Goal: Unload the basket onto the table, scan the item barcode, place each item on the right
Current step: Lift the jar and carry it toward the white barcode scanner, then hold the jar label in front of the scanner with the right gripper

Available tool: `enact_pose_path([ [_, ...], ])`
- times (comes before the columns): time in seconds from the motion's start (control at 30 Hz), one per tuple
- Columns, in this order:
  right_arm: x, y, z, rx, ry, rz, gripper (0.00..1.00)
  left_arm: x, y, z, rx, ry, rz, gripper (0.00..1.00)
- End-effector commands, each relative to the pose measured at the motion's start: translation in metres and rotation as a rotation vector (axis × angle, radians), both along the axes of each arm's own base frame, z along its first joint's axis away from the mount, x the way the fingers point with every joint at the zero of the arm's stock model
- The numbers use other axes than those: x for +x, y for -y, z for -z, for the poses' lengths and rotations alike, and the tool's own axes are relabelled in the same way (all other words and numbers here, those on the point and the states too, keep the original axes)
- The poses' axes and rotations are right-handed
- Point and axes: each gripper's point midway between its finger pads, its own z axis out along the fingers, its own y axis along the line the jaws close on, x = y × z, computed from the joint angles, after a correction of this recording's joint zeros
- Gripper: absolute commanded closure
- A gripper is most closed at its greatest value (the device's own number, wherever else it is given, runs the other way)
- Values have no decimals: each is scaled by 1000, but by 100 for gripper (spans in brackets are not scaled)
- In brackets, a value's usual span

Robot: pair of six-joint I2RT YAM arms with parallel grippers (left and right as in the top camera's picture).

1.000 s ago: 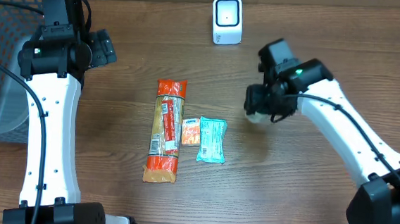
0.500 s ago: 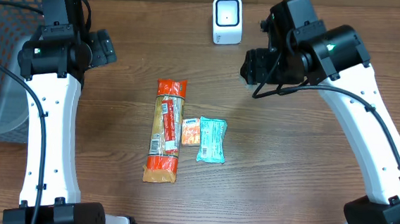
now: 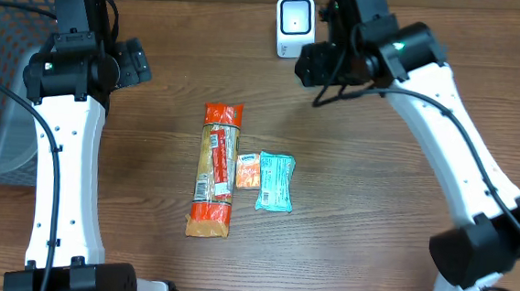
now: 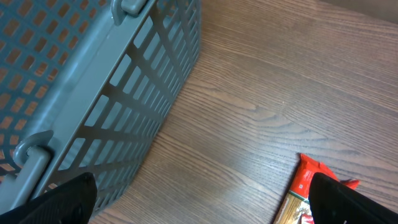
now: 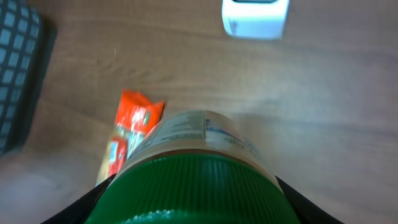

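Nearest the robot, three packets lie on the worktop (image 3: 374, 227): a long orange packet (image 3: 215, 170), with a small orange packet (image 3: 248, 170) and a teal packet (image 3: 275, 181) just beside it, none of them in hand. Further out, the right fingers (image 5: 291, 198) grip a jar (image 5: 194, 134) by its sides, spread to about its width. The jar's green lid (image 5: 193, 186) is screwed on, so its contents cannot be seen. It is held in the air, clear of the worktop. In the overhead view the arm hides the jar. At the far edge stands the white scanner (image 3: 295, 25), close beyond the jar and apart from it. In the inspector's judgement the item is picked up and brought to the scanner, and the reading itself remains to be done. The print on the label (image 5: 214, 132) is blurred and no barcode can be made out, so it cannot be told whether the code faces the scanner window. A turn of the jar may be needed. The left fingers (image 4: 59, 199) stand wide apart and hold nothing, poised over bare worktop near the far left corner. There sits a grey mesh basket (image 4: 134, 99), and no item shows in the part of it that is in view.
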Motion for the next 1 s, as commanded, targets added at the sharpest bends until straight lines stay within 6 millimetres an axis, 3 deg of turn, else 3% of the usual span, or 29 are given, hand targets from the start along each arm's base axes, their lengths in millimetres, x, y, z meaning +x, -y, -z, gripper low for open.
enact_pose_path([
  [0.0, 28, -5, -3, -13, 100, -6, 65, -1, -2, -13, 20, 29, 0, 0],
  [0.2, 82, -15, 3, -10, 265, 56, 67, -1, -2, -13, 20, 29, 0, 0],
  [0.43, 128, -37, 9, 64, 413, 67, 68, -1, -2, -13, 20, 29, 0, 0],
  [0.7, 175, -41, 28, 80, 562, 160, 68, -1, -2, -13, 20, 29, 0, 0],
  [0.97, 205, -38, 36, 138, 671, 261, 67, -1, -2, -13, 20, 29, 0, 0],
])
